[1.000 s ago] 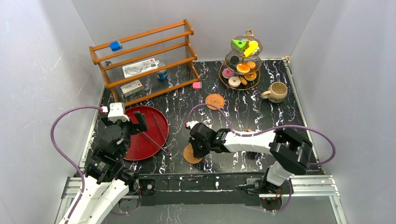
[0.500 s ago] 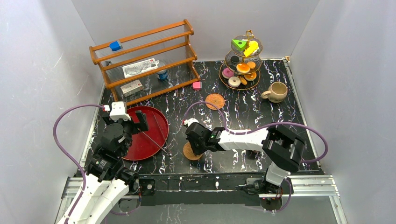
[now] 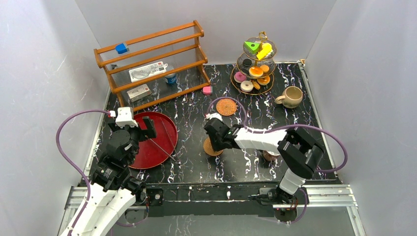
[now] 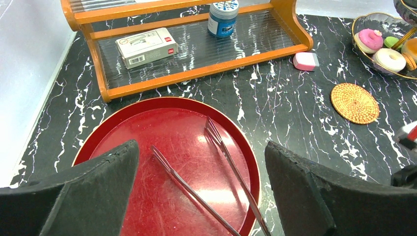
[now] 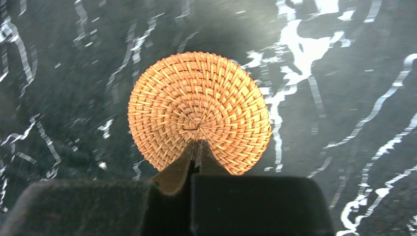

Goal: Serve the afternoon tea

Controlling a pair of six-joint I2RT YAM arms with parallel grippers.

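My right gripper (image 3: pixel 214 143) is shut, its closed tips (image 5: pixel 196 143) pressing down on a round woven coaster (image 5: pixel 199 103) that lies flat on the black marble table (image 3: pixel 213 149). A second coaster (image 3: pixel 226 106) lies further back and shows in the left wrist view (image 4: pixel 354 102). The tiered stand (image 3: pixel 253 73) at the back right holds the pastries, among them a pink donut (image 4: pixel 370 39). The beige mug (image 3: pixel 292 97) stands right of it. The pinkish-brown cup (image 3: pixel 269 156) is partly hidden under my right arm. My left gripper (image 4: pixel 201 147) is open and empty above the red tray (image 4: pixel 147 123).
Metal tongs (image 4: pixel 231 162) lie in the red tray. A wooden rack (image 3: pixel 152 64) at the back left holds white boxes (image 4: pixel 146 46), a blue can (image 4: pixel 222 17) and a blue cube (image 3: pixel 121 48). A pink block (image 4: pixel 306 61) lies beside the rack.
My right gripper has moved back and to the right, sliding the coaster under its tips away from the front edge. The left arm has hardly moved.
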